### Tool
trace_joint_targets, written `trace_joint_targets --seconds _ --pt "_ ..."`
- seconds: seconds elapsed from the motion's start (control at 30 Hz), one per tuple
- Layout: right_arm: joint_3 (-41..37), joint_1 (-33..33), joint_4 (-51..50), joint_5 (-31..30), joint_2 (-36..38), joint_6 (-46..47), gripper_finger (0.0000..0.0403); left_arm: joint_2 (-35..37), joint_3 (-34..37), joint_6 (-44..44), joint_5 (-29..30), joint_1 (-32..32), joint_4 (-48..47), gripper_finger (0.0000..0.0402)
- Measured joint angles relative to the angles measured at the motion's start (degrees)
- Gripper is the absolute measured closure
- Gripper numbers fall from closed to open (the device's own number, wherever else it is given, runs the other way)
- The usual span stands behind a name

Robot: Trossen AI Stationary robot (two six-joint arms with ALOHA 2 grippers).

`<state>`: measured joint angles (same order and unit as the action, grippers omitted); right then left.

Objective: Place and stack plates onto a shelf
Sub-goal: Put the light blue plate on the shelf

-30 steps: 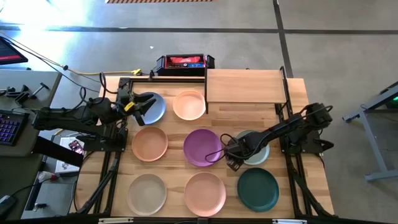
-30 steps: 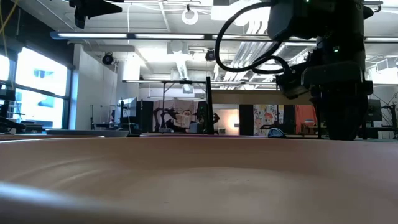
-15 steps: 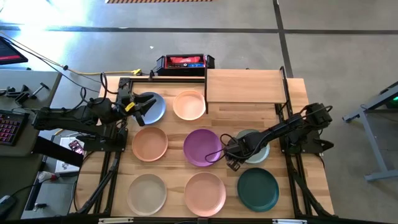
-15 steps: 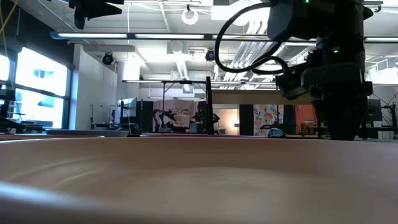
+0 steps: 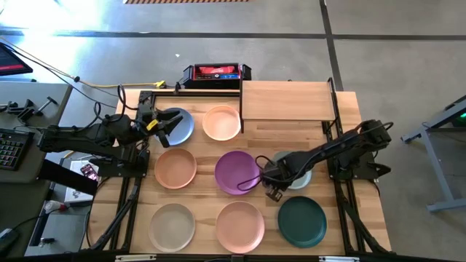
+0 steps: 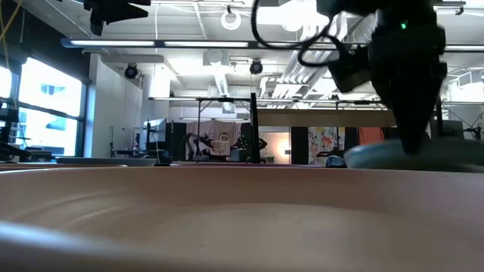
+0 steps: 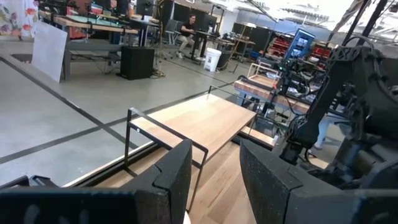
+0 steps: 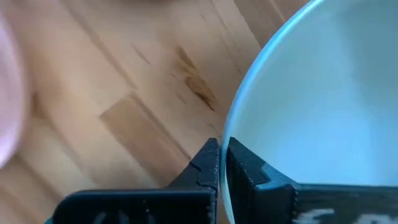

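Seven plates lie flat on the surface (image 5: 342, 109); the eighth, the pale green plate (image 5: 300, 173), right of the purple plate (image 5: 235, 172), is now clamped at its near-left rim by the right end effector (image 5: 271, 183), which stood open a second ago. Its rim appears slightly raised, so lifting seems under way. The shelf (image 5: 286, 100), far right, holds nothing. The left end effector (image 5: 169, 124) hovers, fingers spread, over the blue plate (image 5: 183, 128).
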<state>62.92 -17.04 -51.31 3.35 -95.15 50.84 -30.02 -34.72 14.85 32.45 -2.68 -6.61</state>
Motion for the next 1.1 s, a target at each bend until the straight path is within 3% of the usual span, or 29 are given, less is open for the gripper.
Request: trace_joint_targets --seconds 0.7,0.87,1.1 --pt "23.55 0.0 -29.76 -9.76 0.0 -4.98 0.0403 0.0 0.0 -0.02 1.51 0.0 -0.05 0.0275" --pt "30.17 0.25 -37.99 -15.63 0.0 -5.92 0.0403 0.0 0.0 -0.02 1.51 0.02 -0.05 0.0275" --pt "33.88 3.59 -38.65 -23.02 1.99 -10.43 0.0403 0.0 0.02 -0.02 1.49 0.02 0.0 0.0275"
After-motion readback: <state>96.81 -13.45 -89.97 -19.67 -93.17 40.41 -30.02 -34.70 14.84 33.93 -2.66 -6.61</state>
